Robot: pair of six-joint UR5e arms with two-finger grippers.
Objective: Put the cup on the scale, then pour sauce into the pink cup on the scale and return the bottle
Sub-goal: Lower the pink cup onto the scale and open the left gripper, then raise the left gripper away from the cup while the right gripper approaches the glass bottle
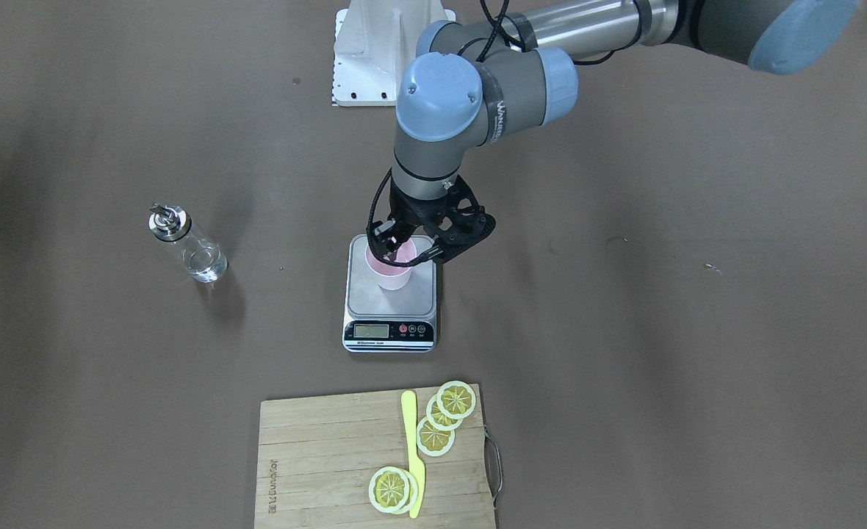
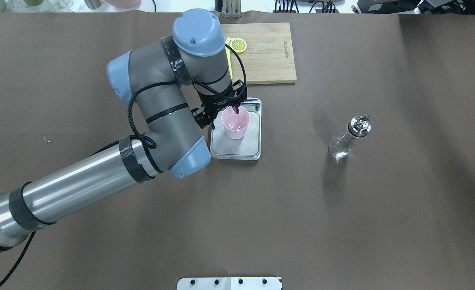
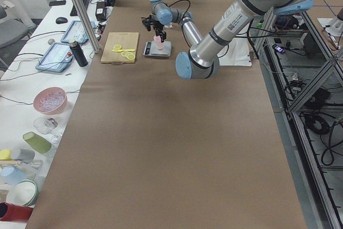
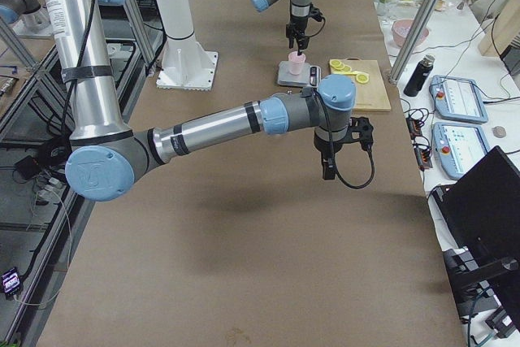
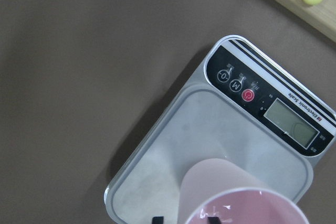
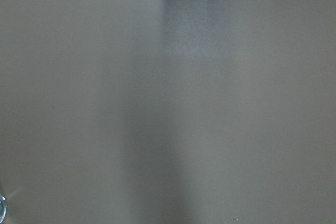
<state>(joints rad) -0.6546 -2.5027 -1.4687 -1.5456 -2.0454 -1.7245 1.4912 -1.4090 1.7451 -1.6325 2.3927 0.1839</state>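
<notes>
The pale pink cup (image 1: 391,273) stands upright on the steel platform of the scale (image 1: 389,305), toward its back. My left gripper (image 1: 397,246) is right above it. In the left wrist view one fingertip (image 5: 157,219) is outside the cup (image 5: 220,187) and the other is inside. Both stand clear of the wall, so the gripper is open. The clear glass bottle (image 1: 187,246) with its metal spout stands alone on the table, also in the overhead view (image 2: 348,137). My right gripper (image 4: 329,170) hovers over bare table; I cannot tell if it is open or shut.
A wooden cutting board (image 1: 316,455) lies beyond the scale's display end. It carries lemon slices (image 1: 448,411) and a yellow knife (image 1: 411,448). The white arm mount (image 1: 375,51) sits at the robot's side of the table.
</notes>
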